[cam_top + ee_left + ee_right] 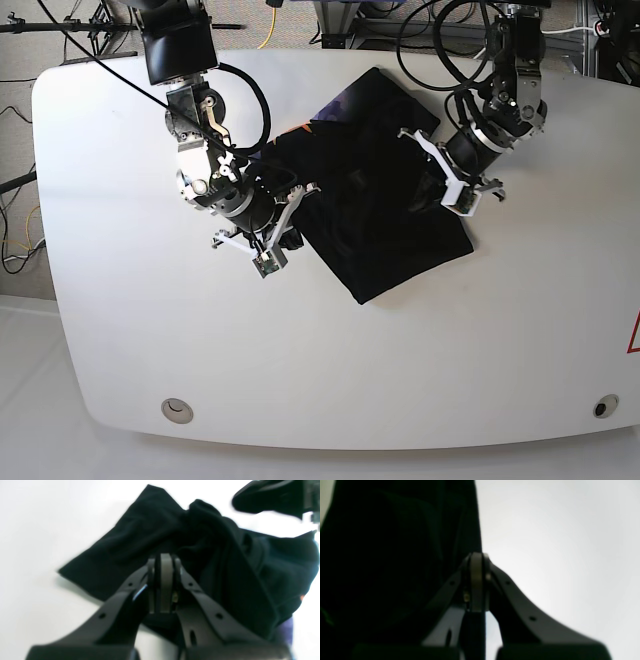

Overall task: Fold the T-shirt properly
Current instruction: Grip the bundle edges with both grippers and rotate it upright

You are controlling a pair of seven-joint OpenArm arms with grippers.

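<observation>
**The black T-shirt lying slantwise between two closed sets of jaws.**

We see the T-shirt (375, 190) bunched on the white tabletop (120, 330), its long axis running from far left to near right in the overhead view, with a purple-and-orange neck mark at its far edge. The right gripper (268, 258) sits just beside the shirt's left edge, its jaws pressed together on nothing that we can make out; in its wrist view the cloth lies to the left of the tips. The left gripper (468, 200) is moving well above the shirt's right part, jaws likewise shut, with cloth directly ahead of them. We judge both arms about equally near, flanking opposite long sides for the coming fold.
</observation>
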